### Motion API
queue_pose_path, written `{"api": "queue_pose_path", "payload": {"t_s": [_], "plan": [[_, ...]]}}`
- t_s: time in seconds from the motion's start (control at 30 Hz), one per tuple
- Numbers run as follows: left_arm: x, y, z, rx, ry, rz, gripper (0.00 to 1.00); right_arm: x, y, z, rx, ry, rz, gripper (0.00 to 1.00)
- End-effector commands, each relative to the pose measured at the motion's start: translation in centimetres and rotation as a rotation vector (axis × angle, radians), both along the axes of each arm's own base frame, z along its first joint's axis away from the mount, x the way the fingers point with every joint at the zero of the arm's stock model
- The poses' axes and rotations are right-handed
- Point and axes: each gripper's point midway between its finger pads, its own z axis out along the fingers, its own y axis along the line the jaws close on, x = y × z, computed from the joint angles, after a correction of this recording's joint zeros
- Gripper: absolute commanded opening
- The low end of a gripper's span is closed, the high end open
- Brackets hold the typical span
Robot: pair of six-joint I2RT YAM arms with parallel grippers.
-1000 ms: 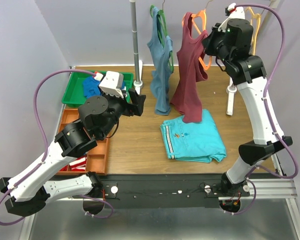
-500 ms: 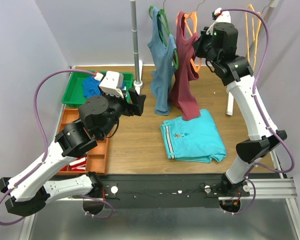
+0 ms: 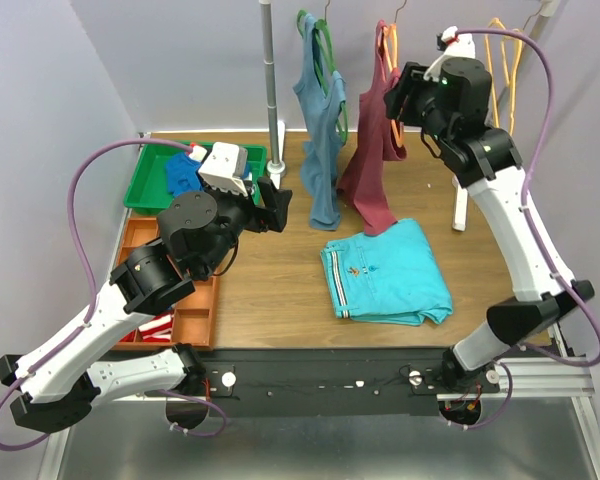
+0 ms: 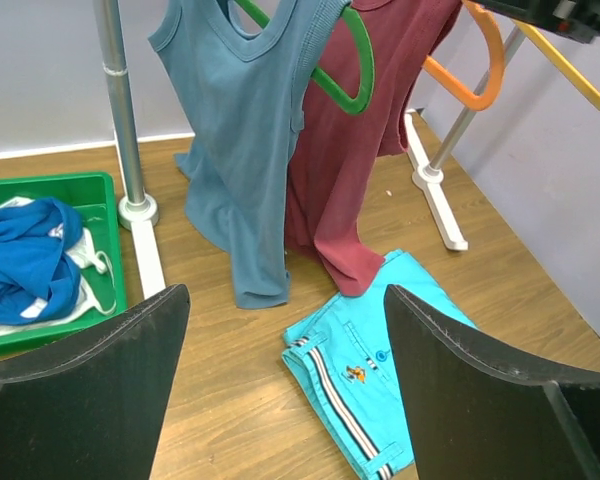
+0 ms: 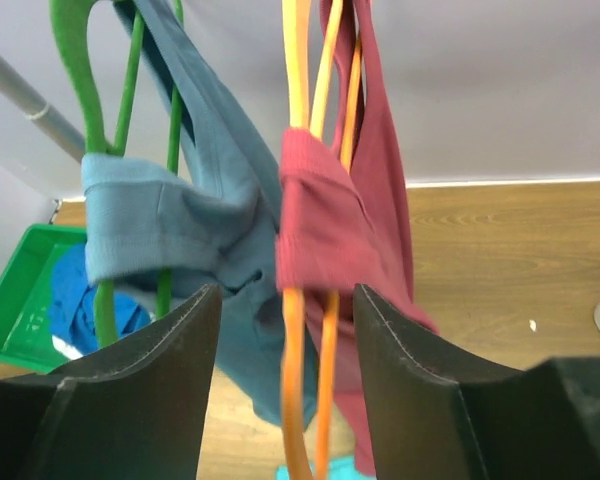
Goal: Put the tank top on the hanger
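While the maroon tank top [image 3: 368, 175] is hanging from the orange hanger [image 3: 389, 55], its long axis is running straight up and down: straps at the top over the hanger's shoulders, hem pointing at the bench [image 3: 270, 290]. From the top camera I am seeing both nearly edge-on. The lowest hem corner is reaching the far edge of the folded turquoise garment [image 3: 385, 272]; I cannot tell whether they are touching. The thin metal hook is rising to the frame's top edge, and I cannot tell what it is catching on.

Right end effector [image 5: 287, 300] is sitting high at the hanger's shoulder, released: the wrist view is showing both black fingers [image 5: 140, 390] spread, with the orange bars and a maroon strap passing between them and neither finger closing on them. Left end effector [image 4: 285, 300] is hovering high over the bench, also spread wide, gripping nothing.

Just left of the maroon top, a grey-blue tank top [image 3: 318, 150] is hanging on a green hanger [image 3: 327, 45]; a paler yellow-orange hanger [image 3: 502, 60] is hanging to the right. Bench is showing brown wood grain, walls plain lavender. A grey metal pole [image 3: 271, 80] is standing at the back. A green tray [image 3: 142, 185] is holding crumpled blue cloth [image 3: 183, 176]; an orange compartment tray [image 3: 140, 238] is lying in front of it.
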Motion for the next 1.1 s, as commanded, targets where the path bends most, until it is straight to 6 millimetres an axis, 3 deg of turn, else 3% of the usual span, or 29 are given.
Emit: {"api": "queue_pose_path", "payload": {"t_s": [0.0,0.03,0.07,0.1,0.17,0.2,0.27,0.3,0.33,0.4,0.43,0.5,0.53,0.57,0.63,0.67,0.73,0.77,0.9,1.07], "plan": [[0.0,-0.1,-0.5,-0.016,0.013,-0.003,0.88,-3.4,-0.4,2.1,0.074,-0.056,0.037,0.66],[0.0,-0.2,-0.7,-0.018,0.019,-0.005,0.88,-3.8,-0.5,2.1,0.082,-0.060,0.038,0.67],[-0.1,-0.3,-0.9,-0.022,0.023,-0.010,0.88,-4.0,-0.5,0.8,0.079,-0.037,0.038,0.69],[0.0,-0.4,-1.3,-0.026,0.036,-0.010,0.88,-5.2,-1.1,1.7,0.099,-0.058,0.034,0.72],[-0.2,-0.6,-1.7,-0.036,0.047,-0.021,0.89,-6.4,-1.5,1.3,0.110,-0.047,0.030,0.74],[-0.2,-0.8,-2.4,-0.041,0.063,-0.024,0.89,-6.7,-1.7,-0.3,0.112,-0.015,0.023,0.76],[-0.3,-1.0,-3.2,-0.050,0.082,-0.026,0.90,-8.8,-2.5,0.3,0.142,-0.036,0.024,0.79],[-0.3,-1.2,-4.2,-0.043,0.101,-0.029,0.90,-9.3,-2.4,-1.9,0.149,0.009,0.030,0.81],[-0.3,-1.4,-4.8,-0.054,0.121,-0.029,0.91,-10.9,-2.9,-1.2,0.172,-0.017,0.038,0.82],[-0.3,-1.6,-6.8,-0.047,0.163,-0.019,0.95,-12.1,-3.1,-2.6,0.212,0.007,0.040,0.84],[-0.3,-1.9,-7.5,-0.063,0.188,-0.018,0.99,-12.5,-3.0,-5.5,0.206,0.060,0.040,0.84],[-0.3,-2.3,-9.9,-0.059,0.225,-0.021,0.99,-14.2,-3.3,-6.4,0.254,0.065,0.046,0.88],[-0.4,-2.4,-10.7,-0.064,0.239,-0.022,0.99,-14.5,-3.2,-9.8,0.244,0.129,0.045,0.89],[-0.5,-2.6,-11.4,-0.088,0.263,-0.017,0.99,-15.5,-3.4,-9.9,0.268,0.111,0.056,0.91],[-0.7,-3.0,-14.0,-0.081,0.305,-0.026,0.99,-16.3,-2.9,-12.4,0.311,0.158,0.071,0.93],[-0.8,-3.2,-14.9,-0.091,0.328,-0.022,0.99,-16.6,-2.6,-15.2,0.311,0.201,0.084,0.94],[-1.0,-3.4,-17.5,-0.074,0.363,-0.025,0.99,-17.5,-2.5,-16.9,0.335,0.227,0.091,0.98],[-1.0,-3.3,-18.6,-0.066,0.383,-0.019,0.99,-17.8,-2.6,-19.3,0.326,0.274,0.081,0.99],[-1.1,-2.6,-22.6,-0.038,0.431,0.030,0.99,-18.6,-2.9,-23.0,0.329,0.336,0.055,1.00],[-0.8,-2.0,-24.0,-0.023,0.434,0.071,0.99,-19.0,-3.7,-23.8,0.331,0.319,0.024,1.00]]}}
